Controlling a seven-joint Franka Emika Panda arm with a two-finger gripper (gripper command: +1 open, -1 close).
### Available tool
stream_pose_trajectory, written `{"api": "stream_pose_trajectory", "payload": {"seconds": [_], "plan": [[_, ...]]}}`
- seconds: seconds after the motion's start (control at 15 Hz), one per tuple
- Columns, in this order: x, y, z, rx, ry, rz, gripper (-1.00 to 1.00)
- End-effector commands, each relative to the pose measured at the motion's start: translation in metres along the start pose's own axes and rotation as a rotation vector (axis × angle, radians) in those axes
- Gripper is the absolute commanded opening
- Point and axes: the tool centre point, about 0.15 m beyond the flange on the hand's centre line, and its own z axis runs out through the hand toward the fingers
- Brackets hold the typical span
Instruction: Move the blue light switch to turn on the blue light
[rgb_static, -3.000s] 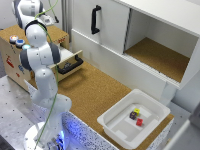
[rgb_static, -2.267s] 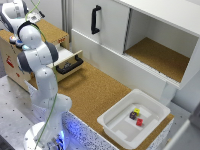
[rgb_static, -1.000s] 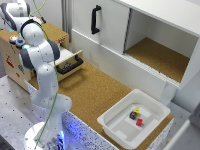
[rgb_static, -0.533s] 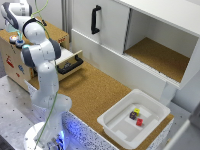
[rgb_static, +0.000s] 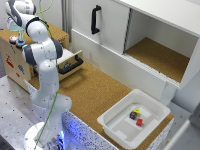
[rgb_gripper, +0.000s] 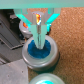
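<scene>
- You see the white arm (rgb_static: 42, 60) slightly further right over the wooden box (rgb_static: 20, 60) at the exterior view's left than half a second ago.
- The cork-textured bench (rgb_static: 95, 92) and smooth white bin (rgb_static: 112, 125) look unchanged.
- Your gripper (rgb_gripper: 38, 31) sits directly over the blue light switch (rgb_gripper: 39, 52), a round glossy cap in a silver-grey rim atop the box.
- The jaws are closed.

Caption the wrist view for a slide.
Gripper poised directly over the blue light switch, cork board beside it.
</scene>
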Motion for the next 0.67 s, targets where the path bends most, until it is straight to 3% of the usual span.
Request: {"api": "stream_pose_trajectory", "payload": {"seconds": [0.0, 0.27, 0.33, 0.4, 0.6], "plan": [[0.011, 0.001, 0.004, 0.03, -0.103, -0.011, -1.0], [0.01, -0.008, 0.01, 0.005, -0.117, -0.022, -1.0], [0.009, -0.01, 0.013, -0.017, -0.119, -0.022, -1.0], [0.006, -0.012, 0.017, -0.076, -0.13, -0.041, -1.0], [0.006, -0.014, 0.005, -0.085, -0.038, 0.021, -1.0]]}}
